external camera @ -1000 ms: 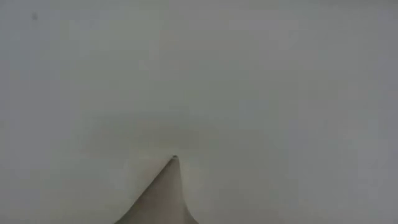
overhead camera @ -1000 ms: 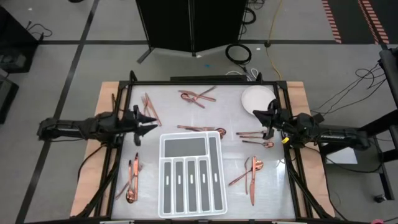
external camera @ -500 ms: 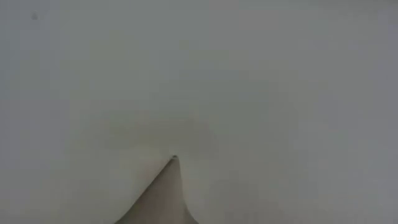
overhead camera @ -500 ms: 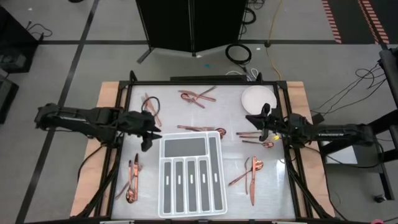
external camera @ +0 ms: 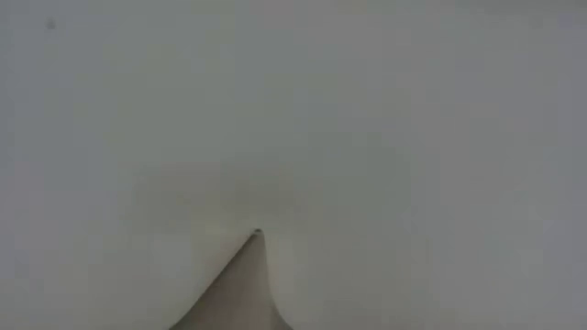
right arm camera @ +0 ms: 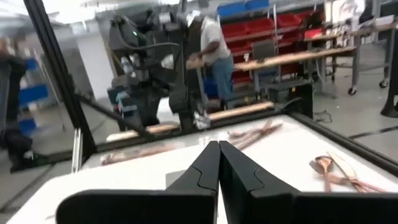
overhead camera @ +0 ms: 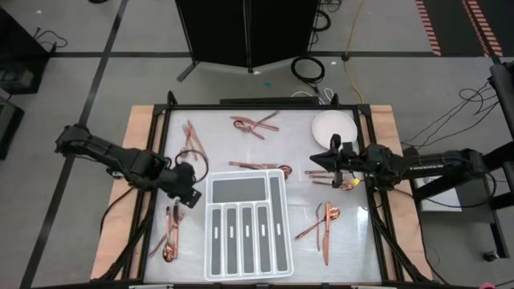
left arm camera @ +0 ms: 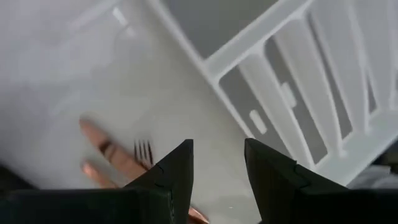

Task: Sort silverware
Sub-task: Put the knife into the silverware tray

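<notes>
Over the last second the left claw (overhead camera: 186, 195) had swung from the left edge of the worktop (overhead camera: 353, 241) down toward the tray's (overhead camera: 210, 241) near-left side, and it hung with its fingers apart and nothing between them, just above the cluster of silverware (overhead camera: 170, 229) lying by the left edge. The right claw (overhead camera: 332, 160) had pushed in from the right edge toward the middle, fingers pressed together and empty, over the pieces beside the plate (overhead camera: 325, 124). That suggested a first pick from the left cluster; every tray slot looked empty, so sorting had barely begun.

The high view alone showed the whole spread: silverware scattered along the far edge, at the middle, near the right edge and at the left. The left wrist view showed the fork (left arm camera: 144, 152) tines just ahead of its fingers (left arm camera: 171, 180), beside the tray wall (left arm camera: 261, 46). The right wrist view showed a person standing in the room beyond. The low view showed only a pale surface with a brownish pointed shape at the bottom.
</notes>
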Controlling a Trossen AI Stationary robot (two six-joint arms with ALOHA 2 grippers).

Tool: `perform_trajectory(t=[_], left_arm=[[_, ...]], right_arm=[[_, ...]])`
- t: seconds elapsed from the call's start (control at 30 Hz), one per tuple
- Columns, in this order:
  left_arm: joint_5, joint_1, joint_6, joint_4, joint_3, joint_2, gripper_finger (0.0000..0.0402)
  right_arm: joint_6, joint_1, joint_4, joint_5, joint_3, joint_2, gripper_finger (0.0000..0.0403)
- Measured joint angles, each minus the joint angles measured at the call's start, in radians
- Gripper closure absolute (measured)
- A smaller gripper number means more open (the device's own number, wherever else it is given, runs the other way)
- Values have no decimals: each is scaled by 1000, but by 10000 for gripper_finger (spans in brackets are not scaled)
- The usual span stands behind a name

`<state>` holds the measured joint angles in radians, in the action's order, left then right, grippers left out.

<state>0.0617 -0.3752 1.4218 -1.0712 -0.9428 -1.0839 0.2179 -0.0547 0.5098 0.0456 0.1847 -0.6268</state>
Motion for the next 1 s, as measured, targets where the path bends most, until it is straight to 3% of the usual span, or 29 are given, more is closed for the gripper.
perform_trajectory(t=[0.23,0.37,0.6,1.0], left_arm=[[35,-179,335,19,0,-140,256],[67,-247,450,40,0,-225,256],[101,-349,592,263,0,-346,256],[116,-441,721,254,0,-465,256]], right_arm=[[-65,47,-78,-2,95,-150,403],[-101,67,-89,-2,118,-217,403],[-101,71,-92,-2,127,-292,403],[-107,71,-98,0,126,-326,403]])
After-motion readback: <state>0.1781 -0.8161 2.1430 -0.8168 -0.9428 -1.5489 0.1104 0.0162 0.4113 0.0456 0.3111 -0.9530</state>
